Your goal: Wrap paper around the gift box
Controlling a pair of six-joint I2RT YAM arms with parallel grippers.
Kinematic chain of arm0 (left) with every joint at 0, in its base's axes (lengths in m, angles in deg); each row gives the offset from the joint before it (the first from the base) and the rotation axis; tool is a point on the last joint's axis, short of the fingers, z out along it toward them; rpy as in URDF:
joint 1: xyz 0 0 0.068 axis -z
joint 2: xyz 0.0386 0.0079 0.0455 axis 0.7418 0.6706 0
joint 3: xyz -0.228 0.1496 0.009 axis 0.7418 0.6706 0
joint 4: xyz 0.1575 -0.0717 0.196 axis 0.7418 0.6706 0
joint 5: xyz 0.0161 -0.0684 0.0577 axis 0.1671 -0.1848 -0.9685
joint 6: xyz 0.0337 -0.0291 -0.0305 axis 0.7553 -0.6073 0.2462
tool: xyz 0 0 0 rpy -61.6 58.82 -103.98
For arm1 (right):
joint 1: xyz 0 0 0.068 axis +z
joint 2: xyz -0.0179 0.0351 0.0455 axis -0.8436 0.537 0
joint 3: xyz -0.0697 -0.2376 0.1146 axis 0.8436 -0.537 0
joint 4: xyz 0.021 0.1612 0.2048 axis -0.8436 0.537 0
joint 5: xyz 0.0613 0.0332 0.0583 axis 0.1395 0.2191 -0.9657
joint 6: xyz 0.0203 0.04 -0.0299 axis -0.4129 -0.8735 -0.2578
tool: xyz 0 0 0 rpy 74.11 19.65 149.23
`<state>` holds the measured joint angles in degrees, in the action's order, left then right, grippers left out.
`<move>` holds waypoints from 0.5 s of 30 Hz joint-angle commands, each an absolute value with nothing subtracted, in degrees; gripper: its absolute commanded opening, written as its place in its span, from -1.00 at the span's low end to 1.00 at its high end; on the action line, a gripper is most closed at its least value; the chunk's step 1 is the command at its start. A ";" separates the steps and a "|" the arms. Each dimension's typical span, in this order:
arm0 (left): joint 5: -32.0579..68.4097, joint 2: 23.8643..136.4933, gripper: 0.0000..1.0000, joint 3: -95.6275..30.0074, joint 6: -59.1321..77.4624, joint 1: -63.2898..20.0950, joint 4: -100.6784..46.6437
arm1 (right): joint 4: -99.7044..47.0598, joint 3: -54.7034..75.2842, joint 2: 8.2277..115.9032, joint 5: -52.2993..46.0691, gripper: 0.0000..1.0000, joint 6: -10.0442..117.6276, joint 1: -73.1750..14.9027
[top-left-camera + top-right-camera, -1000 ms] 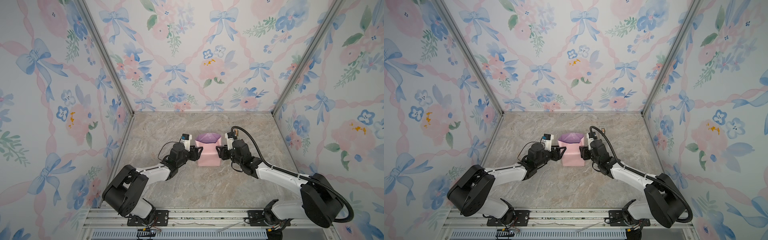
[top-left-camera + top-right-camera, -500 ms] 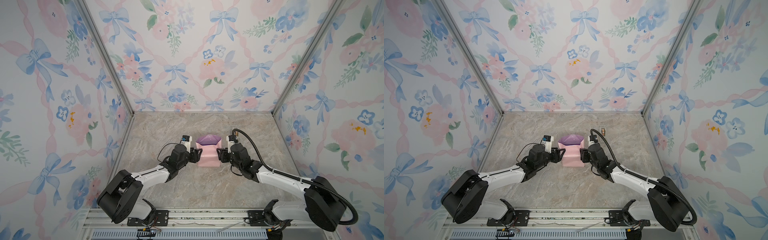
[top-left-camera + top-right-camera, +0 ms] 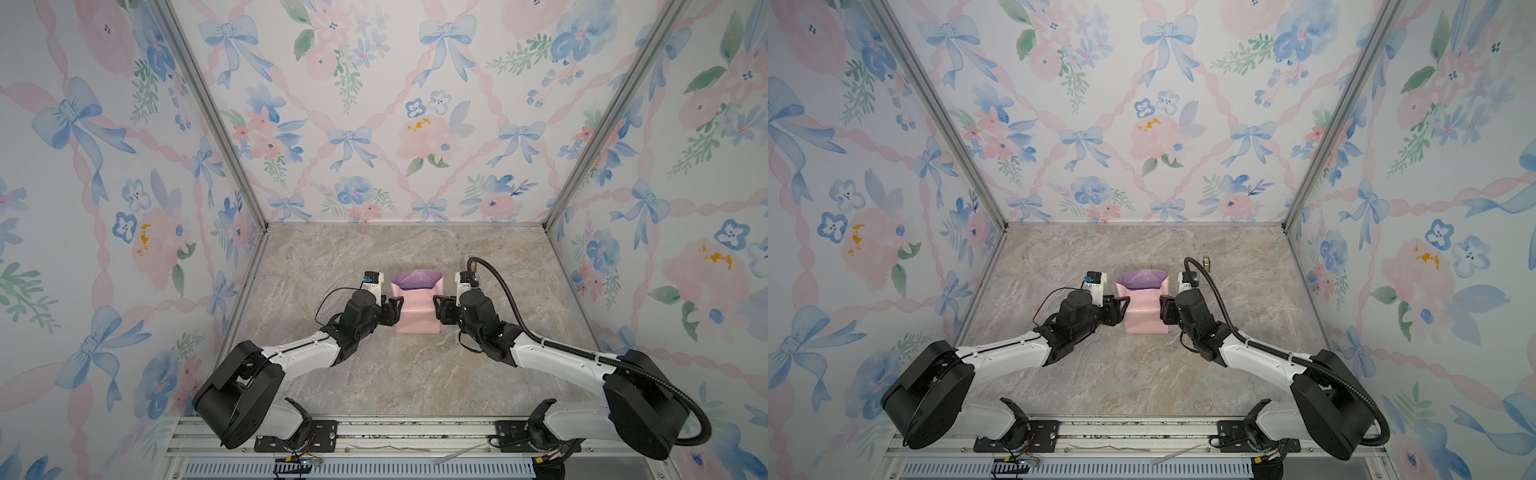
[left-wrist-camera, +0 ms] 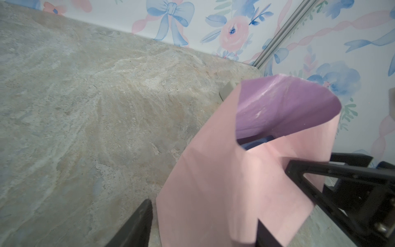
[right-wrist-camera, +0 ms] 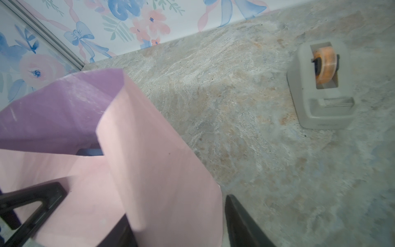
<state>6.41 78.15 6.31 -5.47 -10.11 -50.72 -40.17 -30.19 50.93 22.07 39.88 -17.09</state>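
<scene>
The paper (image 3: 415,311) (image 3: 1144,311) lies folded over the gift box, pale pink outside, and its far flap stands up showing the lilac side (image 4: 284,107) (image 5: 53,111). Of the gift box only a dark blue sliver (image 4: 256,142) (image 5: 89,152) shows under that flap. My left gripper (image 3: 392,309) (image 4: 203,224) is open at the package's left side, its fingers straddling the folded side of the paper. At the package's right side my right gripper (image 3: 439,308) (image 5: 177,213) is open in the same way, one finger (image 5: 237,216) beside the paper's edge.
A beige tape dispenser (image 5: 320,89) (image 3: 1206,262) stands on the marble tabletop (image 3: 374,374) just behind my right wrist. Flowered walls close in the left, right and far sides.
Both grippers have slipped a little toward the front along the package's sides. The raised far flap looks slightly lower. The jaws stand as wide as before.
</scene>
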 commanded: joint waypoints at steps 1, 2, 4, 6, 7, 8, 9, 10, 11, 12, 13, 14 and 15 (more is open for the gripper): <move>4.72 80.95 0.25 7.37 -4.64 -9.24 -39.51 | -24.26 -34.40 53.35 24.78 0.18 40.79 -16.43; 4.70 80.92 0.25 7.21 -4.67 -9.06 -39.41 | -24.01 -34.04 52.99 24.72 0.18 41.26 -16.32; 4.67 80.92 0.25 6.77 -4.64 -8.68 -38.97 | -24.49 -33.01 51.45 23.46 0.18 42.98 -15.75; 4.26 80.97 0.26 6.26 -4.30 -8.39 -38.77 | -25.42 -31.94 49.94 21.92 0.19 43.85 -15.61; 4.01 81.02 0.25 6.01 -4.18 -8.18 -38.65 | -26.09 -31.38 49.27 21.24 0.19 44.27 -15.62; 3.98 81.17 0.25 5.81 -4.03 -8.24 -38.53 | -26.61 -31.00 48.83 20.88 0.19 44.75 -15.65; 3.97 81.19 0.25 5.79 -3.94 -8.12 -38.38 | -27.23 -30.69 48.56 20.83 0.19 45.17 -15.68; 3.95 81.26 0.25 5.71 -3.94 -8.02 -38.36 | -27.83 -30.38 48.58 20.86 0.19 45.39 -15.84; 3.97 81.38 0.25 5.56 -3.85 -8.07 -38.41 | -28.52 -30.19 48.68 20.62 0.19 45.54 -16.06; 3.97 81.50 0.25 5.49 -3.87 -7.99 -38.36 | -29.51 -29.99 48.84 20.12 0.19 45.70 -16.36; 3.97 81.55 0.25 5.33 -3.77 -7.90 -38.38 | -30.44 -29.87 49.09 19.37 0.18 45.49 -16.77; 4.06 81.64 0.25 5.25 -3.67 -7.76 -38.36 | -31.15 -29.72 49.30 18.80 0.18 45.32 -17.06; 3.97 81.66 0.25 5.12 -3.65 -7.73 -38.35 | -31.75 -29.47 49.50 18.40 0.17 45.05 -17.43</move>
